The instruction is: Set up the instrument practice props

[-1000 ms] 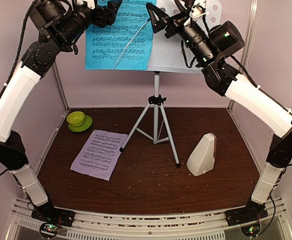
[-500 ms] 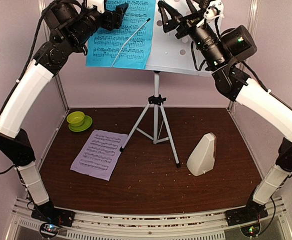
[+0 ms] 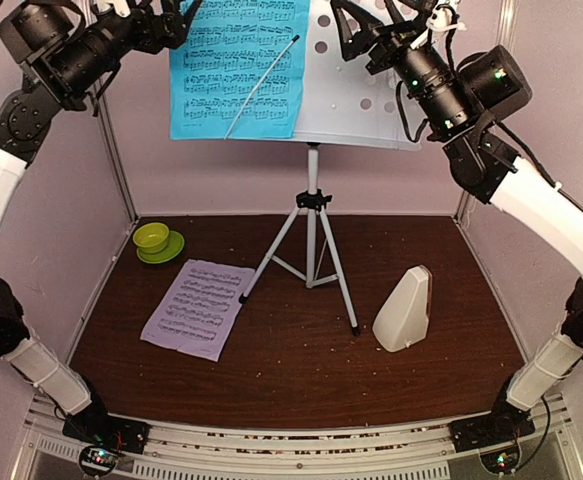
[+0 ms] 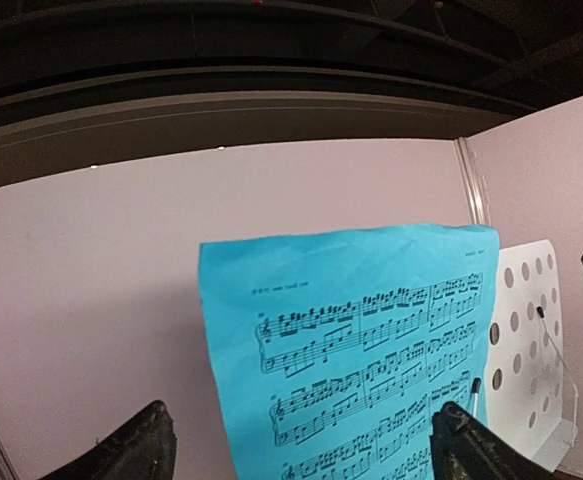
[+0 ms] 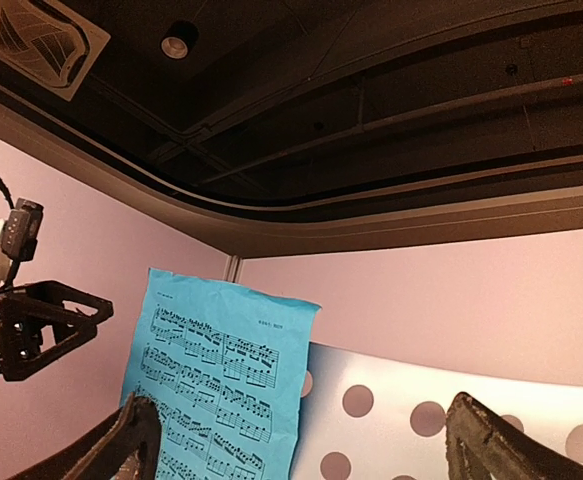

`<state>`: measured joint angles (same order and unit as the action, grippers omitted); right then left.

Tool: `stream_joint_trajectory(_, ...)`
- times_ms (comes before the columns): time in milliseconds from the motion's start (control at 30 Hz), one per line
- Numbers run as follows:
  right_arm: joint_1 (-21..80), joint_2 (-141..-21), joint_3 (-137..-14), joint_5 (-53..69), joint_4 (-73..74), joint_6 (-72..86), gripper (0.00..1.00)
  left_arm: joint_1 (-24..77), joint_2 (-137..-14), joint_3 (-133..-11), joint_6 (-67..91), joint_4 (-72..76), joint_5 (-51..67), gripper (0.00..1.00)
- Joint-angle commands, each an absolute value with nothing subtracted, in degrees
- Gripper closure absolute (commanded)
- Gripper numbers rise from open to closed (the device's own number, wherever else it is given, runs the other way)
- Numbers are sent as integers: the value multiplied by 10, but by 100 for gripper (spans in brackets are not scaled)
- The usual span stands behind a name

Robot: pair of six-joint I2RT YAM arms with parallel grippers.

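Observation:
The cyan sheet-music page [image 3: 236, 70] rests on the left half of the white perforated music stand [image 3: 371, 95], with a thin silver retaining arm [image 3: 261, 85] lying across it. The stand's tripod [image 3: 312, 240] is at mid table. My left gripper [image 3: 168, 22] hovers open just left of the cyan page's top, holding nothing. In the left wrist view the left gripper [image 4: 303, 415] faces the cyan page [image 4: 361, 330]. My right gripper [image 3: 363, 30] is open in front of the stand's upper right; in the right wrist view the gripper [image 5: 301, 405] is empty. The lilac page [image 3: 199, 305] and the cream metronome [image 3: 404, 310] lie on the table.
A lime-green bowl on its saucer [image 3: 155, 241] sits at the table's back left. Pink walls close in the back and both sides. The tripod legs spread across the middle of the brown tabletop [image 3: 301, 370].
My left gripper has opened wider and pulled back left, off the cyan page, which stays on the stand. The right arm has shifted slightly up and right.

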<state>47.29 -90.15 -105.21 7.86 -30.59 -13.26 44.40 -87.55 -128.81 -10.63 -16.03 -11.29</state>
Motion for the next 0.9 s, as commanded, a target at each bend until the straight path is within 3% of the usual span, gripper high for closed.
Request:
stream_joint_trajectory(0,474,-868,-1030,67,-276,-87,0,420,-822,-1218,-15,-180,-117,9)
stream_joint_trajectory(433,473,-767,-911,55,-194,22,0,322,-648,-976,211,-286,-182,11)
stream_joint_trajectory(667,474,-719,-829,34,-148,119,0,209,-595,-847,336,-339,-84,10)
stream_joint_trajectory(867,474,-686,-767,35,-71,168,0,164,-605,-757,364,-361,-18,2)
